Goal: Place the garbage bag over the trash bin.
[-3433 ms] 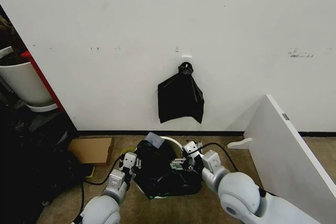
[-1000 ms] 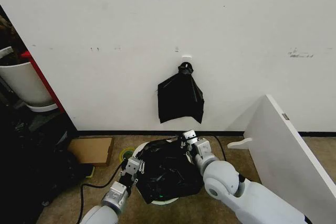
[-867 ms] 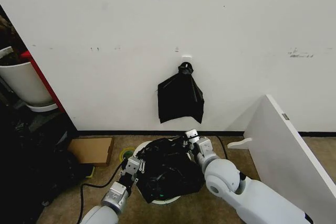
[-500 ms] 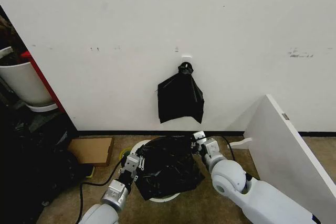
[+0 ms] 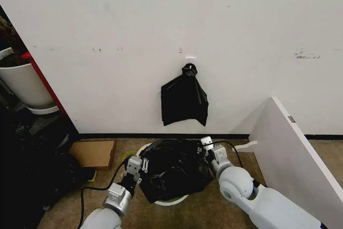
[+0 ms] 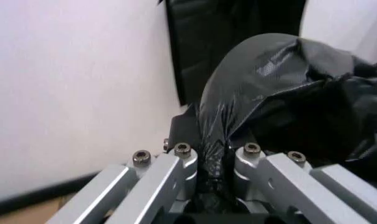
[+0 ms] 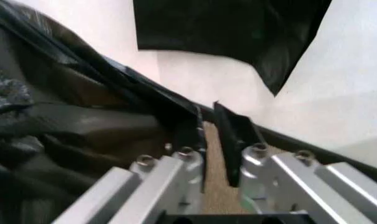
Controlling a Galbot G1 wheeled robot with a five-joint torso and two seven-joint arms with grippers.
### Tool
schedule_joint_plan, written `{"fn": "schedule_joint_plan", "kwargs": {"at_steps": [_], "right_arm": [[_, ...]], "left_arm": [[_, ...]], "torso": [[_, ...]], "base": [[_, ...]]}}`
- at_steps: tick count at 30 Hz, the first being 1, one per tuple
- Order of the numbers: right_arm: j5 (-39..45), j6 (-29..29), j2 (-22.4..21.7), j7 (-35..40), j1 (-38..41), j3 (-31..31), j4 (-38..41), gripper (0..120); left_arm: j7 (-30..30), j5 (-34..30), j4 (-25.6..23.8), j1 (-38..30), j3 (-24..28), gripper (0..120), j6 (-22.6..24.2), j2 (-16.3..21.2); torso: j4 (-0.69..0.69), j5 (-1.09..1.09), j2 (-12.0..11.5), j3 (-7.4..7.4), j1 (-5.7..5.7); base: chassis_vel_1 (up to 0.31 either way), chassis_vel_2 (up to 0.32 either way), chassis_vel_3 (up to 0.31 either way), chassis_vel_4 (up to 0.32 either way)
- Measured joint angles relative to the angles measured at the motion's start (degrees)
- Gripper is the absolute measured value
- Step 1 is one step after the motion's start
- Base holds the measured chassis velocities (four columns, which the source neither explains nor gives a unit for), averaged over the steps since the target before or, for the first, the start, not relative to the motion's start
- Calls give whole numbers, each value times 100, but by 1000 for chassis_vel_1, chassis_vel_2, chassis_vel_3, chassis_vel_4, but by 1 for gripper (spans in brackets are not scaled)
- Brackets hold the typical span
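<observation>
The garbage bag (image 5: 172,168) lies bunched and glossy over the top of the trash bin (image 5: 163,201), which stands on the brown floor (image 5: 203,215) just in front of the white wall (image 5: 161,36); the bag covers nearly all of the bin's mouth, with a curve of white rim showing at the back left and a paler strip at the front. The left tool (image 5: 134,167) sits at the bag's left edge, and in the left wrist view its 2 fingers (image 6: 179,175) are drawn close together with a gathered fold of the black plastic pinched between them. The right tool (image 5: 210,151) is at the bag's right rear edge, near the wall; in the right wrist view its fingers (image 7: 237,133) stand a little apart, with a narrow gap of floor visible between them and the bag's stretched edge lying against 1 finger, though whether it truly grips the plastic cannot be told. On the wall above the bin hangs a flat black bunch (image 5: 184,102) from a small hook. A cardboard box (image 5: 94,154) lies on the floor to the left, and a white panel (image 5: 292,156) leans at the right.
</observation>
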Motion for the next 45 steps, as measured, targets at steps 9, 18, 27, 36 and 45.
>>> {"fn": "schedule_joint_plan", "kwargs": {"at_steps": [9,18,27,36,45], "right_arm": [[57,54,-335,-161,-439,476,805,43],[360,-127,-388,-134,-770,944,1265,76],[2403,-879,-574,-192,-1417,1636,2182,100],[2912,-1622,-443,-130,-1173,1330,2333,100],[2731,-1711,-225,-45,-913,806,1991,100]], "left_arm": [[-301,-871,158,-289,-20,4,349,-109],[-380,-1098,320,-462,-31,4,403,-202],[-238,-1022,398,-460,-59,4,122,-175],[44,-273,372,-301,38,4,-208,-98],[110,15,295,-211,66,4,-336,-89]], "torso": [[-1,-1,0,0,0],[-1,0,0,0,0],[-1,-3,0,0,0],[0,-1,0,0,0],[0,-1,0,0,0]], "base": [[0,0,0,0],[0,0,0,0],[0,0,0,0],[0,0,0,0],[0,0,0,0]]}}
